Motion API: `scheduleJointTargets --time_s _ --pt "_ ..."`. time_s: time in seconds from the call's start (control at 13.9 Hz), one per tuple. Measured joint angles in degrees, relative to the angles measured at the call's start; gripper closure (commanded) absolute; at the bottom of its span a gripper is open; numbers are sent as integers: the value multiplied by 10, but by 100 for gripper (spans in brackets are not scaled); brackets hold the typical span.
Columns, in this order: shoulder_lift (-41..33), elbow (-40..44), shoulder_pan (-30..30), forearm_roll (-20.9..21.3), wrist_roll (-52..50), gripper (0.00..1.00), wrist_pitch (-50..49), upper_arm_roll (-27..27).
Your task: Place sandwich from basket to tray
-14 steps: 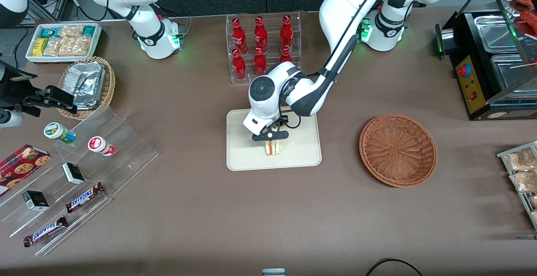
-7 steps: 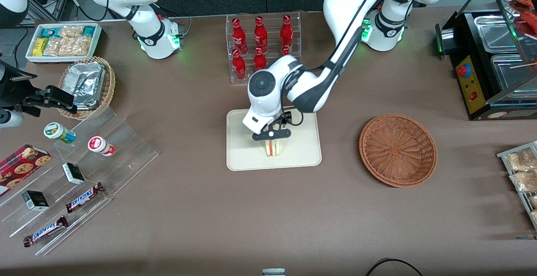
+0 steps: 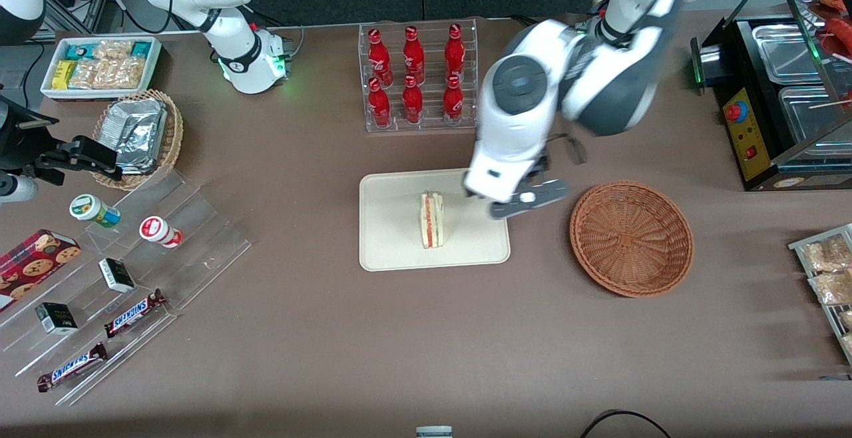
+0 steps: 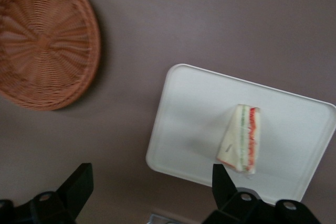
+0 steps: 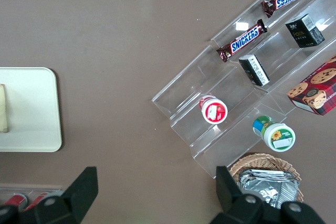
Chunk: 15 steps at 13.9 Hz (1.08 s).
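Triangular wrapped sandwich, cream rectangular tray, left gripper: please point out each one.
triangular wrapped sandwich (image 3: 431, 219), front view, on its filling stripe
cream rectangular tray (image 3: 389, 238), front view, on its bare floor
left gripper (image 3: 526, 201), front view, between its open fingertips

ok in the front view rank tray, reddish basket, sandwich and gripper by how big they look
1. tray
2. basket, only slightly smaller
3. gripper, raised above the tray's edge, nearer the camera, so unsure
4. sandwich

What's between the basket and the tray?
Front view: bare brown tabletop between basket and tray; above it the gripper hangs, jaws open, empty, beside the sandwich.
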Motion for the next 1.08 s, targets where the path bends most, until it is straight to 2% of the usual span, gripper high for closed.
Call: scheduleJointTargets --time_s 0.14,0.5,0.79,1.08 --pt "-26 -2 28 2 25 0 -50 1" --pt "-78 -10 134 3 208 0 -116 4" --pt "-138 -60 224 3 371 0 -127 6" --pt "-183 -96 289 3 502 0 -127 6"
